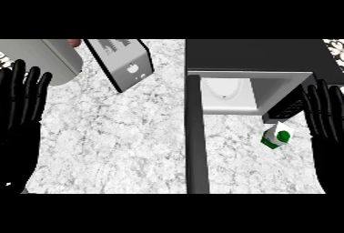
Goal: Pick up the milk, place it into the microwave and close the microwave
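Both hands are idling open, fingers straight, holding nothing. Marble desk (114,136) is carrying everything. Microwave (262,68) is sitting at the far right with its door (197,136) swung wide toward me, cavity showing pale. Toaster (124,61) is sitting tilted at far left, next to a grey appliance (47,59). My left hand (20,98) is resting at the left edge, right hand (326,113) at the right edge. Milk (277,135) is standing on the desk just in front of the cavity, near my right hand.

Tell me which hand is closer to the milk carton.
The right hand: the milk carton sits just beside it, while the left hand rests across the counter.
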Robot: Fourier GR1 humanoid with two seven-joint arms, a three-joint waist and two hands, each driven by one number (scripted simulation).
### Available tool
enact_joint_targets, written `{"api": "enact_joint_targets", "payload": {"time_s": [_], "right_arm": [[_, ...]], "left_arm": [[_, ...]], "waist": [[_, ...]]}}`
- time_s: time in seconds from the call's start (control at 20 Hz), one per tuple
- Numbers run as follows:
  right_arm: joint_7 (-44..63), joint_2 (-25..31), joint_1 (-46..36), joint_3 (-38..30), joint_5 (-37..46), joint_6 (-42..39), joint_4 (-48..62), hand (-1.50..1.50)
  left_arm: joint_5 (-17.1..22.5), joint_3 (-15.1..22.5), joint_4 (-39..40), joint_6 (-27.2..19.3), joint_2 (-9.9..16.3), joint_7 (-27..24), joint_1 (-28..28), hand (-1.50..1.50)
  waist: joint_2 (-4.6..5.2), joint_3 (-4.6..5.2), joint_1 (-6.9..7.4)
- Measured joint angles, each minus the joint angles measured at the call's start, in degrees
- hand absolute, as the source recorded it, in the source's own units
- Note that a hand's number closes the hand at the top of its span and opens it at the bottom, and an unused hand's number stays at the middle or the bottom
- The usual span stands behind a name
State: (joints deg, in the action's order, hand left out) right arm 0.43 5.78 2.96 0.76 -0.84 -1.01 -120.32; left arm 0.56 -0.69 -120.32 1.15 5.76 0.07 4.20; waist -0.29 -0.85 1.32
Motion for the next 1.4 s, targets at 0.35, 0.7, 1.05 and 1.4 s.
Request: {"api": "enact_joint_targets", "payload": {"time_s": [0.35,0.7,1.05,1.4], "right_arm": [[0.6,-4.0,-6.6,0.2,5.7,8.6,5.2,-1.50],[3.7,-5.4,-10.0,3.6,0.8,10.4,7.3,-1.50],[1.4,-5.7,-9.2,7.8,4.0,17.2,8.7,-1.50],[1.5,-4.9,-8.9,4.6,6.7,19.9,11.0,-1.50]], "left_arm": [[-0.7,1.8,-3.2,-0.3,-1.4,2.3,-5.2,-1.50],[3.7,4.3,-6.4,0.2,-4.5,2.7,-15.3,-1.50],[6.4,4.4,-11.1,2.8,-4.3,1.4,-23.5,-1.50],[7.4,4.3,-12.9,4.9,-4.6,-1.0,-29.3,-1.50]], "waist": [[0.23,0.70,-0.42],[0.23,0.84,-0.71],[0.21,0.87,-0.85],[0.21,0.87,-0.91]]}}
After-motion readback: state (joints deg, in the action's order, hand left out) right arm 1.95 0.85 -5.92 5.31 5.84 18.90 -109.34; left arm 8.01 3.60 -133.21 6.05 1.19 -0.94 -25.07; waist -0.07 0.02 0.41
